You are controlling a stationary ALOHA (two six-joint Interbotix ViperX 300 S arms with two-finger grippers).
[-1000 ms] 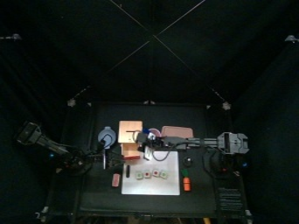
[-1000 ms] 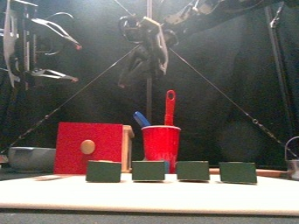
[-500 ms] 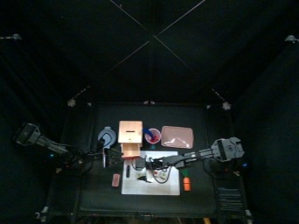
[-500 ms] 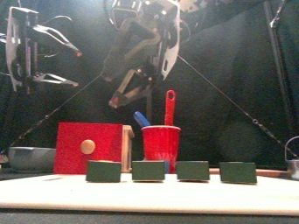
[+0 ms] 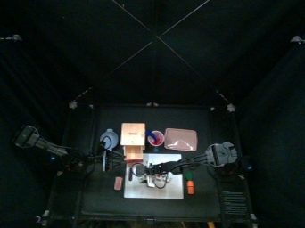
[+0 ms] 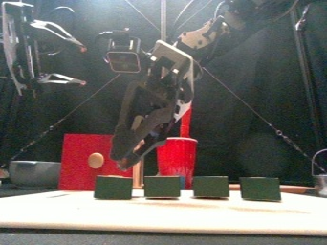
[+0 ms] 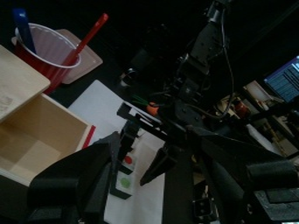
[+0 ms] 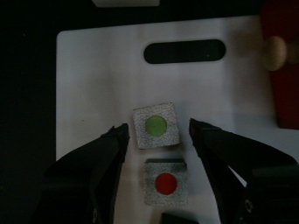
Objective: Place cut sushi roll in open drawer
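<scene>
The cut sushi roll lies as slices in a row on the white cutting board. From the front they show as dark green blocks. My right gripper hangs low over the board, open, its jaws on either side of the green-centred slice without touching it. A red-centred slice lies beside it. The drawer stands pulled out of the tan cabinet, pale inside and holding nothing. My left gripper rests high at the left, open.
A red cup with utensils stands behind the slices, beside the cabinet's red face. A pink tray and a grey dish flank the cabinet. An orange stick and a reddish-brown piece lie at the board's ends.
My right gripper has opened and come down from near the cabinet and cup to the board, over the slices. The left arm has stayed put.
</scene>
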